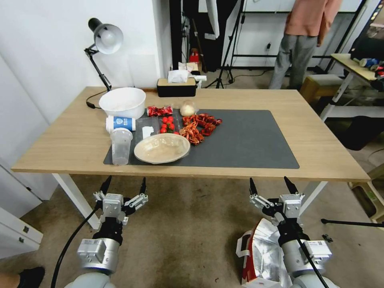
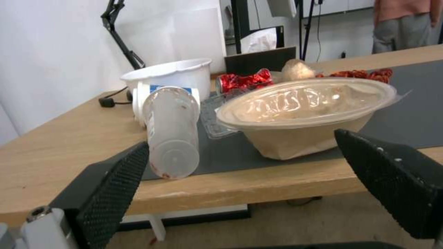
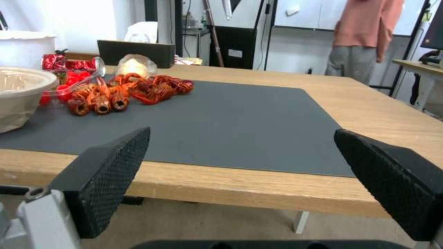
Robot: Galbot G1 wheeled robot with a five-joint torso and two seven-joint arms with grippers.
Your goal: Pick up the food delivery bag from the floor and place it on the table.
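Two spread claws, left claw [image 1: 124, 185] and right claw [image 1: 272, 184], above one food delivery bag [image 1: 264, 256].

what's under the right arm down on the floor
The food delivery bag sits on the floor there, open, its silver foil lining and a white strap handle showing. The right arm covers part of it, so what lies inside cannot be seen.

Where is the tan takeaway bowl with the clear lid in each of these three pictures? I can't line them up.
Head view: the lidded bowl sits on the near left part of the dark grey mat.
Left wrist view: the lidded bowl is close up, beside the clear cup.
Right wrist view: the lidded bowl is cut off at the picture's edge.
Shared landmark: the red crayfish pile just behind it.
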